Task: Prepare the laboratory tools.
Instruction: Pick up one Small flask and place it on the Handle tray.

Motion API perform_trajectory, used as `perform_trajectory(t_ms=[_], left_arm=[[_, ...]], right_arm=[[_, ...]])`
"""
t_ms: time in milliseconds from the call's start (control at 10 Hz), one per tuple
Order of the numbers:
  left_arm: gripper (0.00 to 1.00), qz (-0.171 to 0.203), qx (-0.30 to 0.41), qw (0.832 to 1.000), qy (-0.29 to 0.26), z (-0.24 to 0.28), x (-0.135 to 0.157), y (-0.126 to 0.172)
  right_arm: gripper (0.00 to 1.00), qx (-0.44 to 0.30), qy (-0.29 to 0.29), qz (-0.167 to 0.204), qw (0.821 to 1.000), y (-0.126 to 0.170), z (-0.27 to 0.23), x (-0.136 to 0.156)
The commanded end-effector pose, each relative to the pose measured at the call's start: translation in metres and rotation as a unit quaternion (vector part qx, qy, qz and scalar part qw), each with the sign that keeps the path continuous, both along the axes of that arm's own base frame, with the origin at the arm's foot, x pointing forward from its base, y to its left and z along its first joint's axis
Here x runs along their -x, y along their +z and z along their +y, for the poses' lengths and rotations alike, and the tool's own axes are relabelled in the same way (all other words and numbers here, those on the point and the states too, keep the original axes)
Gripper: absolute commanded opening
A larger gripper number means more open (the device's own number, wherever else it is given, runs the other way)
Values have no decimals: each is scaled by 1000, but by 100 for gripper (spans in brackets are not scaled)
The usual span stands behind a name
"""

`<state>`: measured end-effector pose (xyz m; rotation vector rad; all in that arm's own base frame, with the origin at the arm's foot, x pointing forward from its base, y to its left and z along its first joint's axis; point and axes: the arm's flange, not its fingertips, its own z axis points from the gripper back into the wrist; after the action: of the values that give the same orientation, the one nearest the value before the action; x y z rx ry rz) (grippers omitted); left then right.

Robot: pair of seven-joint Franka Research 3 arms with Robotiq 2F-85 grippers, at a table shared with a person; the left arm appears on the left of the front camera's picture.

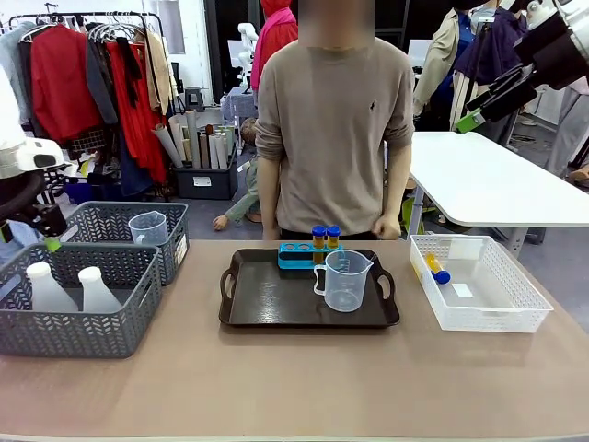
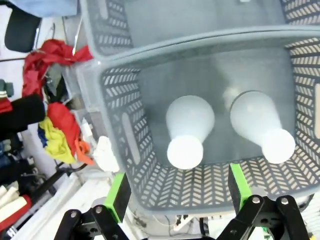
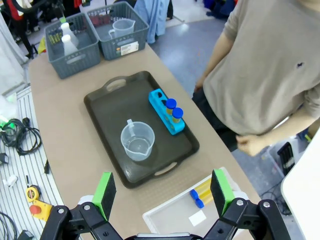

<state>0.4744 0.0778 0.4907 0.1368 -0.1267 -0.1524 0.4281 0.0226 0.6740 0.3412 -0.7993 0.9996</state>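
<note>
On the tray (image 1: pixel 276 302) the beaker (image 1: pixel 346 281) stands before the tube rack (image 1: pixel 294 257). Left of the tray a basket (image 1: pixel 74 333) holds two flasks (image 1: pixel 48 290); right, another basket (image 1: pixel 480 319) holds tubes (image 1: pixel 435 268).

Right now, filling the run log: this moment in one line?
left jaws open over grey basket holding two flasks | right jaws open, high up | tray: beaker, rack with two tubes | white basket: two more tubes

Left arm (image 1: pixel 26 158) low, right arm (image 1: pixel 560 48) raised high, both sets of jaws spread wide apart.
</note>
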Motion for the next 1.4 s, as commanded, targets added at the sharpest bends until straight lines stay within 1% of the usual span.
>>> perform_trajectory(t_ms=[0, 100, 600, 700, 900, 1000, 1300], left_arm=[[100, 1, 21, 999, 33, 10, 1, -7], [100, 13, 27, 999, 45, 16, 1, -15], [100, 51, 55, 996, 52, 19, -4, -54], [100, 57, 57, 996, 50, 18, -4, -60], [100, 55, 60, 995, 51, 17, -4, -65], [91, 57, 61, 995, 53, 16, -4, -68], [34, 55, 63, 995, 53, 16, -3, -67]], right_arm=[[100, -2, 7, -5, 1000, 1, 0, 0], [100, -2, 7, -5, 1000, 1, 0, 0], [100, -2, 7, -5, 1000, 1, 0, 0], [100, -2, 7, -5, 1000, 1, 0, 0], [100, -2, 7, -5, 1000, 1, 0, 0], [100, -2, 7, -5, 1000, 1, 0, 0], [100, -2, 7, -5, 1000, 1, 0, 0]])
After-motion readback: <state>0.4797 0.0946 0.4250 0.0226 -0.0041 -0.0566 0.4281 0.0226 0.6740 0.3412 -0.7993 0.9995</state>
